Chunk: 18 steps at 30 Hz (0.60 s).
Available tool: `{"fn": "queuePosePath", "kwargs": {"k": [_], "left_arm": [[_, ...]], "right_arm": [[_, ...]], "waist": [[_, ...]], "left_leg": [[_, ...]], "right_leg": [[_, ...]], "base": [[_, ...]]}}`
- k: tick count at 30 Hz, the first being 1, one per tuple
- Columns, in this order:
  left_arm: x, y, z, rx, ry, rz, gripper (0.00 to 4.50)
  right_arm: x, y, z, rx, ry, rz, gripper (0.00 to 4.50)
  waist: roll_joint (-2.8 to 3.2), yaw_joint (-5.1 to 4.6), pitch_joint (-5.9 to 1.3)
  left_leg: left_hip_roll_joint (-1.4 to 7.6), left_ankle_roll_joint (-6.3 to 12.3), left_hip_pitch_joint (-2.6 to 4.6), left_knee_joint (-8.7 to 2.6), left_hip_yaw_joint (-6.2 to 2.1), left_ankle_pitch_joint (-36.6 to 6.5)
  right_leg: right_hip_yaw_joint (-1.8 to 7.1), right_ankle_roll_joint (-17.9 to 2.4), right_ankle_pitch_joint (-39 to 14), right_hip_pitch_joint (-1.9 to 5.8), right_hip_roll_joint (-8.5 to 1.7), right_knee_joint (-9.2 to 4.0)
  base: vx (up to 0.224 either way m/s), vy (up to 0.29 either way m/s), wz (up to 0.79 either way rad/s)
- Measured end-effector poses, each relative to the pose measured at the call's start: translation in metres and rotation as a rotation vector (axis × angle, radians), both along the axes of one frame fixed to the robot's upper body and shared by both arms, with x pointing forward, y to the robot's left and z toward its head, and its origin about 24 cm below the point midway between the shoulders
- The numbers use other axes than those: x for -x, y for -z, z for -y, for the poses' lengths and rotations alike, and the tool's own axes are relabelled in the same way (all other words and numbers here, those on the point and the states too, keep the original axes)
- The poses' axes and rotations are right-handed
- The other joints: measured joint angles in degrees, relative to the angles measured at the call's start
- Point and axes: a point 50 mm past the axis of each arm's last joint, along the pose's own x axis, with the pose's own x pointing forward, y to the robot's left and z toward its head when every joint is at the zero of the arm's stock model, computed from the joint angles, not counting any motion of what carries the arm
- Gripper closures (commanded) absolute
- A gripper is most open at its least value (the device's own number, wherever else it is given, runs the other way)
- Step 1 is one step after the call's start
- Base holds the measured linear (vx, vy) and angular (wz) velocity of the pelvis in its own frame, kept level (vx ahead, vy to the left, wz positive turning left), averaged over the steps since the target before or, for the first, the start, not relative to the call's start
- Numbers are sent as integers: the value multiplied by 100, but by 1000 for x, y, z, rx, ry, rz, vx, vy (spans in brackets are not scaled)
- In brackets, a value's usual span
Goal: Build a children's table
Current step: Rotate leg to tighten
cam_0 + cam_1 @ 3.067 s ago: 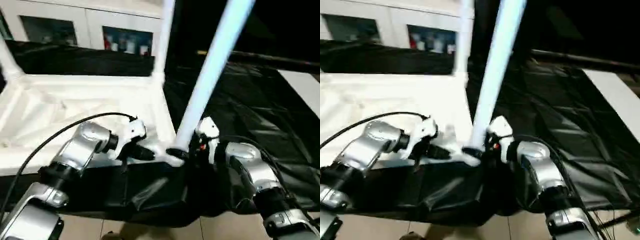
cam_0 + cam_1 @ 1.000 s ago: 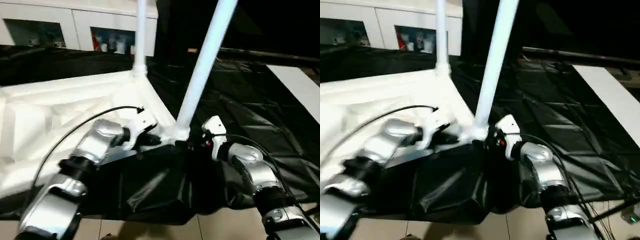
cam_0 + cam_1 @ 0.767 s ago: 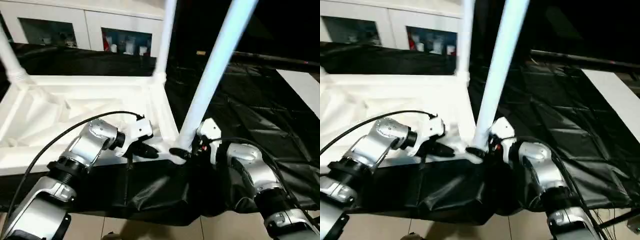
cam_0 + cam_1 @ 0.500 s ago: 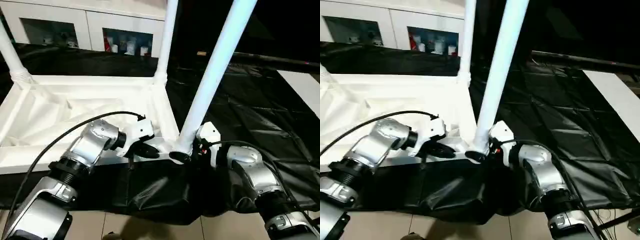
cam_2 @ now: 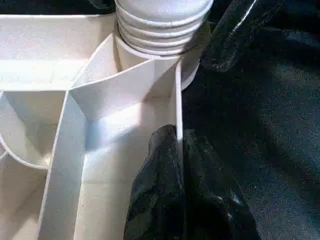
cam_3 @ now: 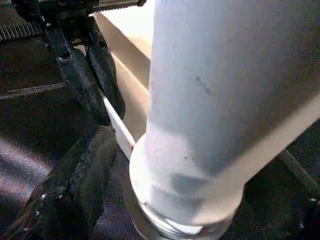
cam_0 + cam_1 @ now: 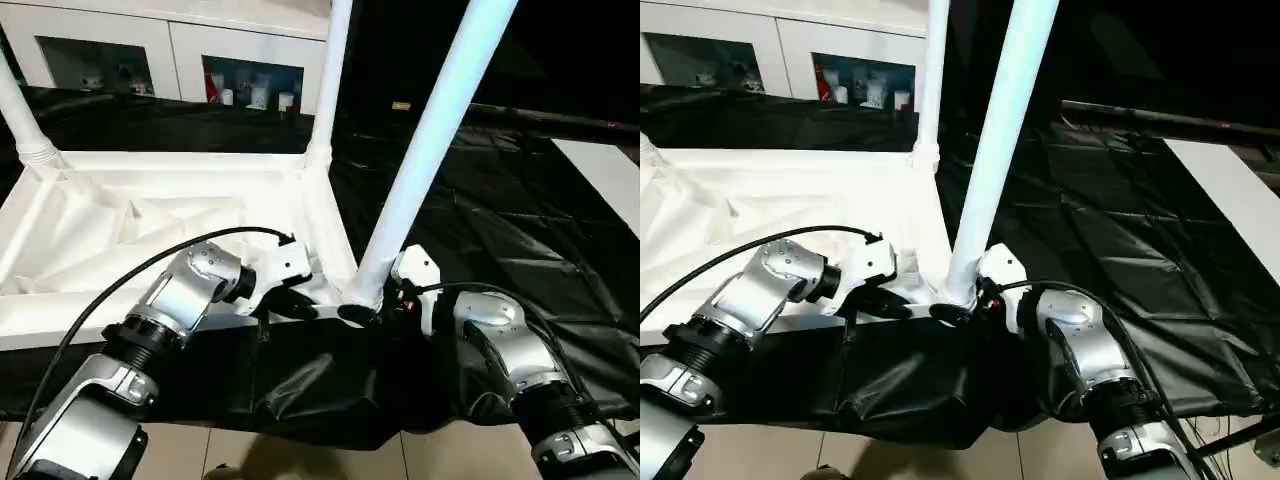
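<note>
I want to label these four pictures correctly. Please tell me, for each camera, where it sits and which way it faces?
Left eye and right eye: on the head, looking forward and down at the upturned children's table on the black sheet; both silver forearms show.
Left wrist: along the left gripper, pinching the table's rim wall near the corner socket.
Right wrist: along the right gripper, close on the near leg; one own finger shows.
Shared: both wrist views show this leg's socket and the left gripper.

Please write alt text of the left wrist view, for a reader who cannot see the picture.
The left gripper pinches the thin white side wall of the upturned children's table between its two black fingers, close to a corner socket. A ribbed leg stands in that socket, and a black finger of the right gripper is beside it, over the black sheet.
</note>
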Motion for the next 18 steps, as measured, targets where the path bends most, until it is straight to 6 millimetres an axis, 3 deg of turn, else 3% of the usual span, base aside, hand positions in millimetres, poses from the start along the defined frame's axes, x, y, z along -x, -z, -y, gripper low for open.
{"fn": "queuePosePath", "kwargs": {"k": [8, 18], "left_arm": [[8, 3, -6, 123, -46, 12, 444], [14, 4, -11, 105, -34, 16, 444]], "right_arm": [[1, 1, 0, -2, -1, 1, 67], [1, 1, -2, -7, 2, 0, 67]], "waist": [[22, -12, -1], [17, -31, -3]], "left_leg": [[-1, 2, -4, -1, 3, -2], [-1, 8, 0, -14, 9, -5]], "right_leg": [[3, 1, -2, -3, 0, -4], [4, 13, -17, -6, 0, -7]], "base": [[0, 0, 0], [0, 0, 0]]}}
